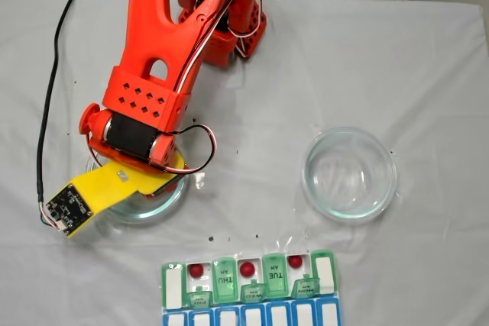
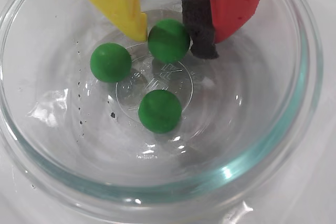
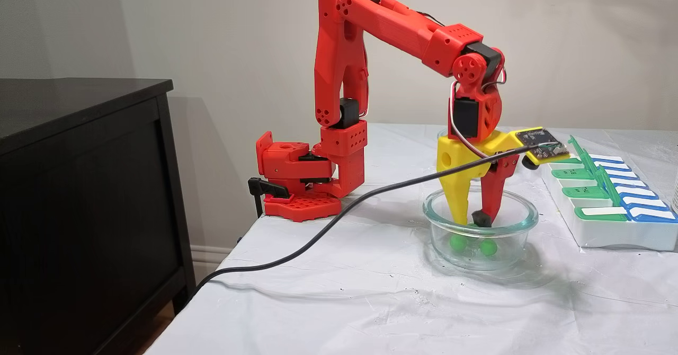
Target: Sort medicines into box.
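Your pincer point(image 2: 177, 39) sits down inside the round clear glass dish point(image 2: 294, 145), jaws apart, straddling one small bright green ball point(image 2: 168, 40). Two more lie just below it. Light, smooth, likely to roll: squeeze across the middle, gently.

Fixed view from straight above the table point(image 1: 428, 51), arm base at top, wrist view close, looking down into a glass dish point(image 2: 294, 145), fixed view from table height at the side, farther back, all three sharing that dish point(image 3: 479, 238).
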Available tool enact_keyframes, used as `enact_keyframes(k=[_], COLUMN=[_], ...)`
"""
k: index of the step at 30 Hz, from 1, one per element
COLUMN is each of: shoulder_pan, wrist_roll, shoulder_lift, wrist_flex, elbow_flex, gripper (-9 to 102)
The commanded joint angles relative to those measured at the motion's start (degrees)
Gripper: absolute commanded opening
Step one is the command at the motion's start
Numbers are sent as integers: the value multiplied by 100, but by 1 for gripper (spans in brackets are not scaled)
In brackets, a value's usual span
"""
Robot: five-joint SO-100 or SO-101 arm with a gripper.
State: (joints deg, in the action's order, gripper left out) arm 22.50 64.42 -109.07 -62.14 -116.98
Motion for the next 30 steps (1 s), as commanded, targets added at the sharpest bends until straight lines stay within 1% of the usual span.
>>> enact_keyframes(k=[1,6,9,15,25,30], shoulder_pan=[-132,-141,-141,-158,-167,-167], wrist_roll=[-53,-105,-193,-299,-343,-536], shoulder_lift=[-176,-167,-185,-229,-299,-413], wrist_flex=[62,185,272,404,316,-62], elbow_flex=[70,53,26,-88,97,633], gripper=[14,12,4,0,0,0])
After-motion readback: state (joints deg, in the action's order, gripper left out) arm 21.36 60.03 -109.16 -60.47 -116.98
